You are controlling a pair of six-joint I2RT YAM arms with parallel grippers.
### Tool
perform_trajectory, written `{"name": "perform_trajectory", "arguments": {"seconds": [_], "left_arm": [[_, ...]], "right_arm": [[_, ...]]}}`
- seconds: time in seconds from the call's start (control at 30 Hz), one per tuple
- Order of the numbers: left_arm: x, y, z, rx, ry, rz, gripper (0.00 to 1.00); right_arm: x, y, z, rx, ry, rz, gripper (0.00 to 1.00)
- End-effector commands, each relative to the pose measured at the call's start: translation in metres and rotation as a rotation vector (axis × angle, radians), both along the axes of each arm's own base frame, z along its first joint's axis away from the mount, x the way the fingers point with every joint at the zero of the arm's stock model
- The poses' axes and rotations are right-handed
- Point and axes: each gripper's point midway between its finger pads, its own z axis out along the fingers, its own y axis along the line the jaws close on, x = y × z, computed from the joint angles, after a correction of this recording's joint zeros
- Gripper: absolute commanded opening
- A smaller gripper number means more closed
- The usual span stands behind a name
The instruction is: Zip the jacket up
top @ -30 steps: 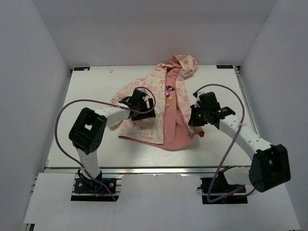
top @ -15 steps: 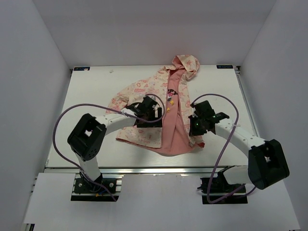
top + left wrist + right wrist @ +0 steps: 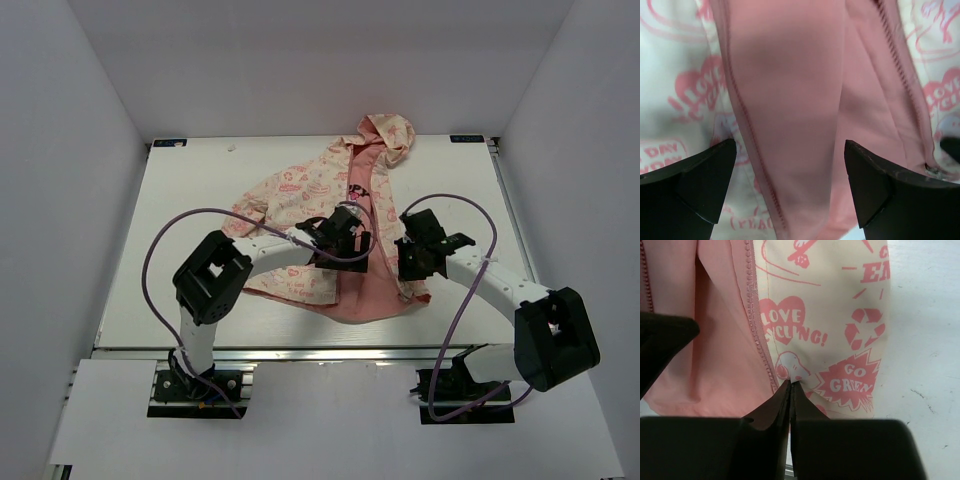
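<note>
Jacket (image 3: 300,190) lies open on the table (image 3: 180,220), hood at 12 o'clock. My right gripper (image 3: 791,387) is clamped on its zipper edge (image 3: 757,335) near the hem at 5 o'clock, anchoring it, I reckon. My left gripper (image 3: 790,185), jaws apart, hovers over the lining (image 3: 790,75), likely to gather the other edge.

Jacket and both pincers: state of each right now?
jacket, unzipped, lying open on the table
lining, exposed between the front edges
left pincer, open, over the lining
right pincer, shut on the jacket at its front edge near the hem
</note>
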Motion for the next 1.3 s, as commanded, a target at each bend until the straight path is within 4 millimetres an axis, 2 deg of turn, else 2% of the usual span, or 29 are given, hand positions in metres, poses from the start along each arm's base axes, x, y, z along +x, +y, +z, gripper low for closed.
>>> {"name": "perform_trajectory", "arguments": {"seconds": [0.0, 0.1, 0.17, 0.2, 0.23, 0.27, 0.33, 0.37, 0.4, 0.47, 0.57, 0.67, 0.73, 0.83, 0.97, 1.03, 1.2, 1.27], "left_arm": [[0.008, -0.003, -0.012, 0.018, 0.005, 0.012, 0.98], [0.01, -0.005, -0.021, 0.033, 0.02, 0.012, 0.98], [0.01, -0.006, -0.025, 0.037, 0.025, 0.015, 0.98], [0.01, -0.006, -0.024, 0.035, 0.025, 0.016, 0.98], [0.01, -0.006, -0.024, 0.034, 0.026, 0.015, 0.98], [0.01, -0.006, -0.024, 0.032, 0.026, 0.015, 0.98], [0.01, -0.008, -0.023, 0.025, 0.025, 0.012, 0.98], [0.011, -0.008, -0.022, 0.023, 0.022, 0.011, 0.98], [0.011, -0.009, -0.022, 0.021, 0.02, 0.011, 0.98], [0.011, -0.009, -0.022, 0.025, 0.021, 0.01, 0.98], [0.012, -0.009, -0.022, 0.022, 0.019, 0.008, 0.98], [0.011, -0.01, -0.023, 0.021, 0.025, 0.005, 0.98], [0.011, -0.011, -0.021, 0.015, 0.022, 0.002, 0.98], [0.011, -0.013, -0.021, 0.009, 0.025, -0.002, 0.98], [0.012, -0.014, -0.022, 0.01, 0.026, -0.002, 0.98], [0.013, -0.015, -0.024, 0.015, 0.026, -0.002, 0.98], [0.018, -0.017, -0.028, 0.032, 0.027, 0.005, 0.98], [0.021, -0.019, -0.031, 0.039, 0.025, 0.009, 0.98]], "right_arm": [[0.012, -0.005, 0.008, -0.029, -0.049, -0.032, 0.06], [0.01, -0.004, 0.005, -0.024, -0.038, -0.021, 0.11], [0.009, -0.002, 0.002, -0.017, -0.028, -0.011, 0.06], [0.007, 0.0, 0.001, -0.008, -0.022, -0.001, 0.08], [0.008, 0.001, 0.001, -0.002, -0.023, 0.002, 0.14], [0.008, 0.002, 0.0, -0.002, -0.018, 0.004, 0.26], [0.008, 0.005, 0.0, 0.009, -0.018, 0.019, 0.25], [0.008, 0.005, 0.0, 0.01, -0.019, 0.023, 0.18], [0.009, 0.006, 0.0, 0.012, -0.02, 0.021, 0.16], [0.01, 0.005, -0.001, 0.006, -0.019, 0.015, 0.19], [0.011, 0.005, -0.002, 0.002, -0.016, 0.019, 0.17], [0.01, 0.006, -0.006, -0.001, 0.005, 0.019, 0.32], [0.011, 0.006, -0.01, -0.006, 0.016, 0.014, 0.34], [0.011, 0.008, -0.014, -0.004, 0.024, 0.013, 0.33], [0.013, 0.008, -0.01, 0.01, 0.006, -0.006, 0.07], [0.015, 0.008, 0.0, 0.016, -0.022, -0.011, 0.02], [0.017, -0.002, 0.03, -0.005, -0.072, -0.053, 0.0], [0.009, -0.003, 0.044, 0.008, -0.074, -0.047, 0.0]]}}
